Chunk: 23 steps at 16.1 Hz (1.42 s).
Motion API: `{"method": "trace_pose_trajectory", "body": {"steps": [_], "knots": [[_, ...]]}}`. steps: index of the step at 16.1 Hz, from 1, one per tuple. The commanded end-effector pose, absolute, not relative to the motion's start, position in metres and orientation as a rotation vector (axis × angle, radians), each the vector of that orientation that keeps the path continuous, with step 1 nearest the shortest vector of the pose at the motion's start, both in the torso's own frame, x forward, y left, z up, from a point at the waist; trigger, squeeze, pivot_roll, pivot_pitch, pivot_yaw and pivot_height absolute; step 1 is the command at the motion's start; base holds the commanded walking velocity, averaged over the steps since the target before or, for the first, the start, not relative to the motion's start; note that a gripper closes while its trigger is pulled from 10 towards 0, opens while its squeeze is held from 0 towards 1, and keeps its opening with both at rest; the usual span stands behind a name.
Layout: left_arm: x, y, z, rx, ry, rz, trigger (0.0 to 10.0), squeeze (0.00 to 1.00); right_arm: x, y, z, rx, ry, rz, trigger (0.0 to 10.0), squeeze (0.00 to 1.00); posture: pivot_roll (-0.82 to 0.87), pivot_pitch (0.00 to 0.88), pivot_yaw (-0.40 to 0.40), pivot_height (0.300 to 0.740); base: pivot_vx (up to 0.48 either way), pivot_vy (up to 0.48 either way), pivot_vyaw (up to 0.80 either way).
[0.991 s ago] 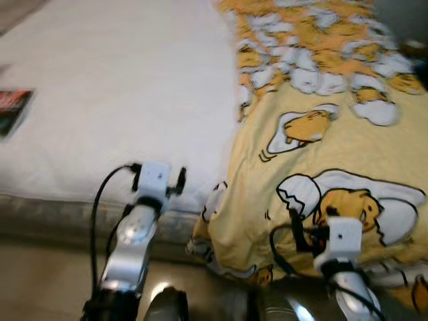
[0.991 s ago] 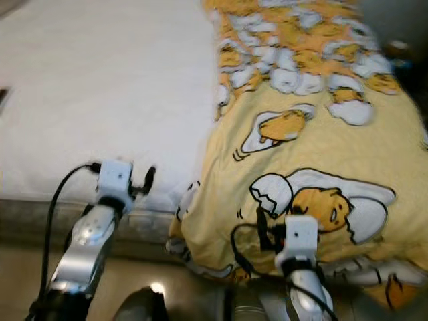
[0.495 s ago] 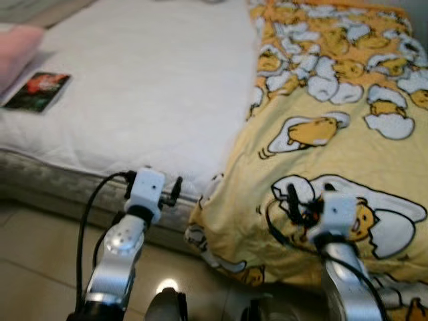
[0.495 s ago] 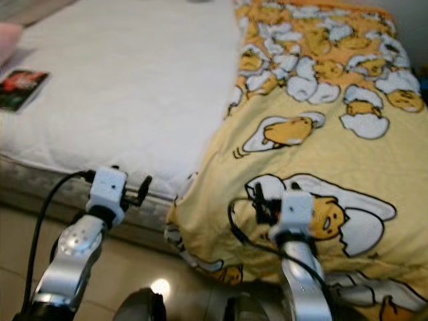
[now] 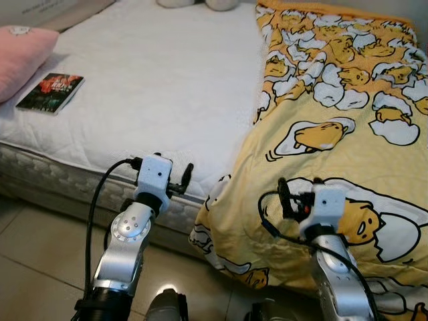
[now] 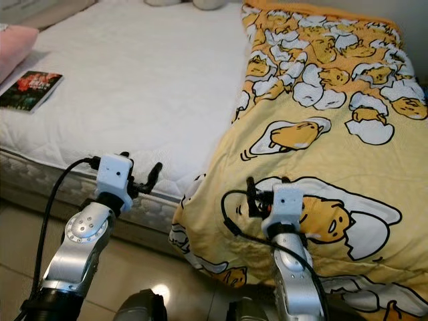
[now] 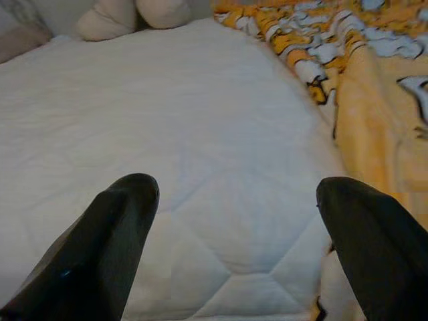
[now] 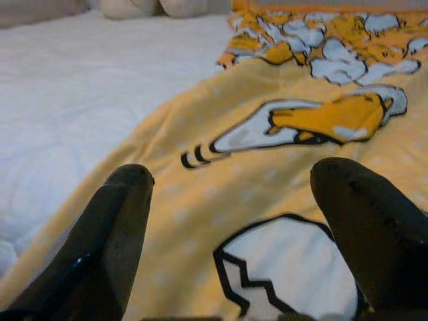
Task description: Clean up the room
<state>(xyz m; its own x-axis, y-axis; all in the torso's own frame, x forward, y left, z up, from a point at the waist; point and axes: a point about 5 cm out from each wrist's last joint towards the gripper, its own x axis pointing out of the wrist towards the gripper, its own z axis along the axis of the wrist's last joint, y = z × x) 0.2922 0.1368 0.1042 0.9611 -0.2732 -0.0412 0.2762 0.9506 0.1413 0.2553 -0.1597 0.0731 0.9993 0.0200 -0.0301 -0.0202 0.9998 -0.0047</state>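
Left eye view shows us the bed [image 5: 160, 87] with its white mattress across the upper left and a yellow blanket [image 5: 348, 134] printed with cartoon eggs covering the right side, hanging over the near edge. A book [image 5: 51, 93] lies at the far left of the frame beside a pink pillow [image 5: 20, 63]; we cannot read its cover. Our left gripper [image 7: 234, 200] hovers at the mattress edge, jaws spread and empty. Our right gripper [image 8: 231, 187] hovers over the blanket, jaws likewise spread, grasping nothing. Tiled floor [image 5: 33, 267] fills the lower left.
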Motion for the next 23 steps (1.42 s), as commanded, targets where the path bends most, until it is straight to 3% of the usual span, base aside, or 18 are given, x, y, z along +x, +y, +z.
{"method": "trace_pose_trajectory", "body": {"steps": [1, 6, 8, 14, 16, 20, 23], "knots": [[0.294, 0.135, 0.106, 0.133, 0.014, -0.297, 10.0, 0.0, 0.256, -0.156, 0.072, 0.0, 0.029, 0.029, 10.0, 0.0, 0.02, 0.029, -0.005, 0.699, 0.0, 0.48, 0.0], [0.3, 0.125, 0.104, 0.168, 0.046, -0.347, 10.0, 0.0, 0.257, -0.154, 0.068, -0.007, 0.044, 0.045, 10.0, 0.0, 0.03, 0.032, -0.01, 0.699, 0.0, 0.467, -0.16], [0.299, 0.123, 0.103, 0.176, 0.049, -0.351, 10.0, 0.0, 0.257, -0.155, 0.067, -0.002, 0.047, 0.044, 10.0, 0.0, 0.03, 0.034, -0.008, 0.699, 0.0, 0.0, -0.79], [0.298, 0.116, 0.111, 0.225, -0.008, -0.392, 10.0, 0.0, 0.26, -0.156, 0.067, -0.008, 0.031, 0.044, 10.0, 0.0, 0.04, 0.032, -0.006, 0.699, 0.0, 0.0, 0.0], [0.297, 0.113, 0.114, 0.201, -0.028, -0.417, 10.0, 0.0, 0.261, -0.158, 0.065, -0.005, 0.034, 0.034, 10.0, 0.0, 0.04, 0.029, -0.005, 0.699, 0.48, 0.0, 0.0], [0.301, 0.126, 0.106, -0.024, 0.068, -0.232, 10.0, 0.0, 0.265, -0.163, 0.069, 0.041, 0.009, -0.012, 10.0, 0.0, 0.03, 0.022, -0.007, 0.699, 0.402, 0.164, 0.0], [0.297, 0.121, 0.104, -0.012, 0.066, -0.24, 10.0, 0.0, 0.266, -0.168, 0.07, 0.065, 0.003, -0.039, 10.0, 0.0, 0.04, 0.018, -0.012, 0.699, 0.309, 0.366, 0.0]]}}
